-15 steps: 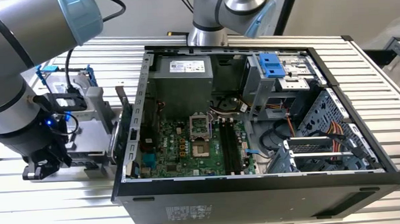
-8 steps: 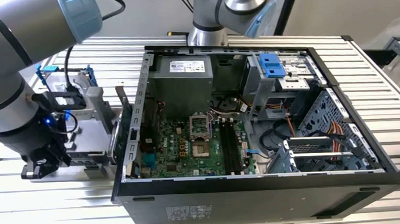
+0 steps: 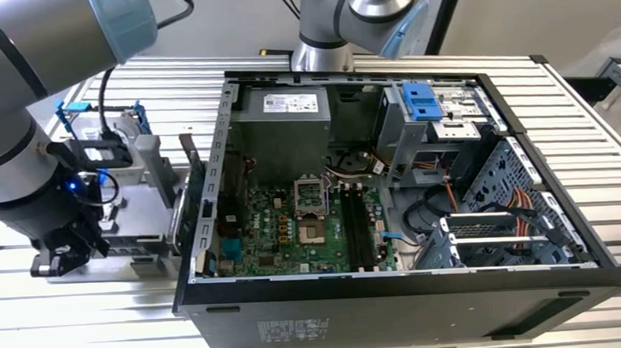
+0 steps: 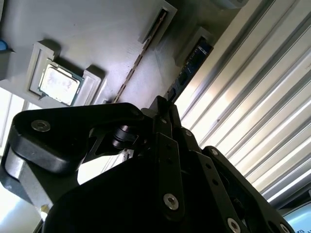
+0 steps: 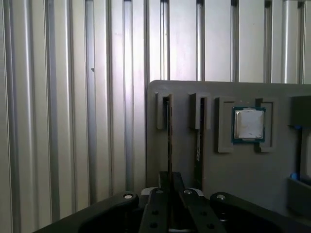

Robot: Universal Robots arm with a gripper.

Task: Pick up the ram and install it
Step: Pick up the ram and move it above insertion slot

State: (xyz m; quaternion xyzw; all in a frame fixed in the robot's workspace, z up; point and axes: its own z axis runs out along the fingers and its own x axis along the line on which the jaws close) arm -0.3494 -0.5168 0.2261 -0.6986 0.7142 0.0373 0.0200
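While ram point(image 5: 168, 131) stands in tray point(image 5: 243, 179) slot by pincer point(image 5: 169, 177), recess holds processor point(image 5: 249, 124)

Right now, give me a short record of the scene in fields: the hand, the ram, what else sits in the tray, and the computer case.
tray: grey, on the ribbed table, at the exterior view's left of the computer case
hand: low over the tray, lined up with the ram
ram: on edge in the slot nearest the tray's edge, not installed
second stick: on edge in the next slot
processor chip: flat in its own recess
computer case: open, motherboard exposed
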